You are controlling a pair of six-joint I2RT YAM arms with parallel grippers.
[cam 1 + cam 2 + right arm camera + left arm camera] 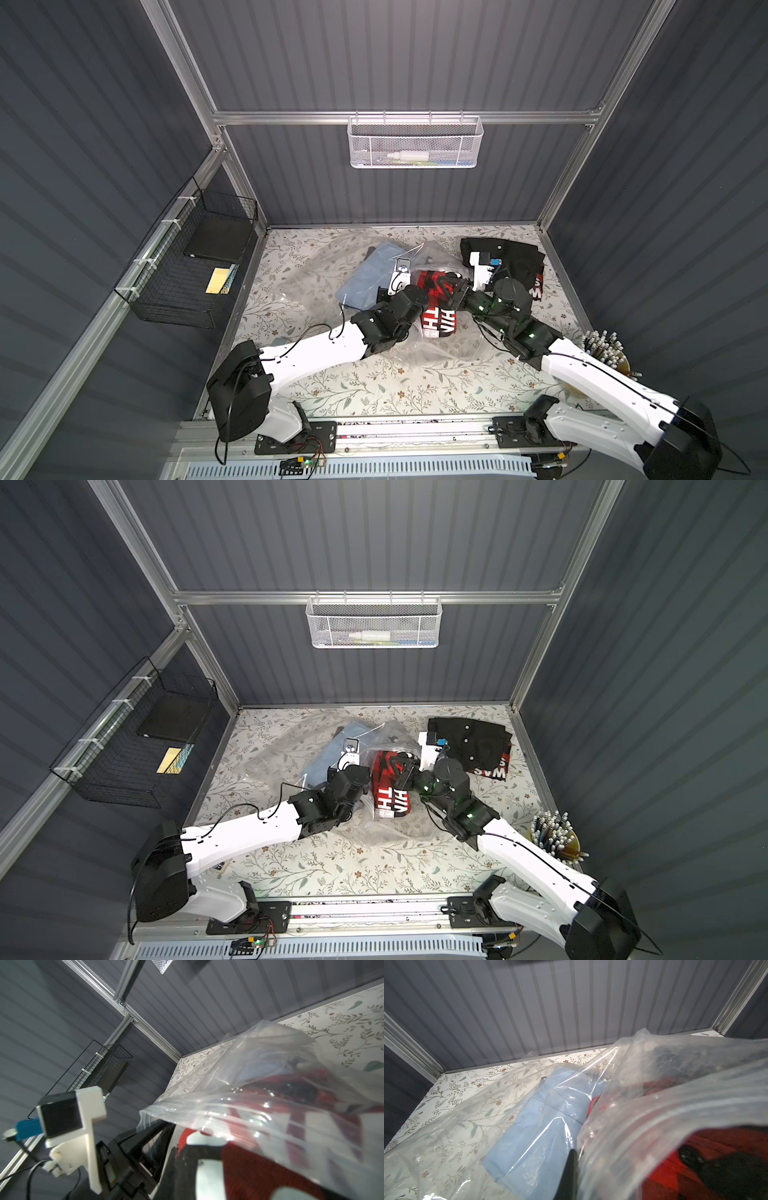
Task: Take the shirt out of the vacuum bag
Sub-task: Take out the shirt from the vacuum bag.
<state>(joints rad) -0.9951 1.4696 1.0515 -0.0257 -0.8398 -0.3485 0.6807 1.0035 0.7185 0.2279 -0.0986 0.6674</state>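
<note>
Your vacuum bag [307, 270] lies crumpled across the middle of the floral surface [374, 386], reaching from the left-hand side to between your two arms. Its open, ribbed zip edge [675, 1105] is raised off the surface.

Your left arm [316, 353] reaches in from the near left. The left jaws are closed tight. In the left wrist view the zip edge sweeps right down to the one dark fingertip [571, 1165] you can see, so they have the bag's rim pinched and held up. The pinch point itself is hidden behind film.

The red shirt [428, 282], with black and white lettering, sits at the bag's mouth. Its far part is under the lifted plastic and its near part hangs towards you off the surface. From the right wrist view, the zip edge [228, 1109] hangs just above the red shirt [259, 1167].

Your right arm [582, 365] comes in from the near right. The right jaws are almost fully closed, with their tips at the red shirt just beside the left jaws. You cannot tell whether any cloth is caught between them.

A blue shirt [365, 278] lies fully inside the bag, to the left of the left jaws, flat under the film [533, 1126]. A black shirt [511, 257] lies outside the bag in the far right corner, beyond the right jaws.
</note>
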